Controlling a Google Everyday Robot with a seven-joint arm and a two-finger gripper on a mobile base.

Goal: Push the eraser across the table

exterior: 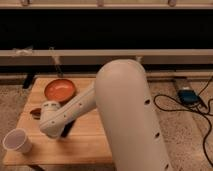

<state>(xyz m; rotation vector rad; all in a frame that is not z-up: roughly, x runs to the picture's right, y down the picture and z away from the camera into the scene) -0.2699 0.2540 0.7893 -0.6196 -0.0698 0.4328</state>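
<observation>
Tool (66, 129) closed, mostly hidden under arm (75, 107), low over table (85, 144)

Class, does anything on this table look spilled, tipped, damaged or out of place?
Nothing stands out. The paper cup stands upright near the table's front-left corner, the orange bowl sits level, nothing spilled. The gripper is down at the tabletop, hidden behind the arm's wrist, beside the dark eraser.

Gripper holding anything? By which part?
Cannot tell: the gripper is hidden behind the end of the arm, low over the table. The eraser pokes out beneath, lying on the table.
</observation>
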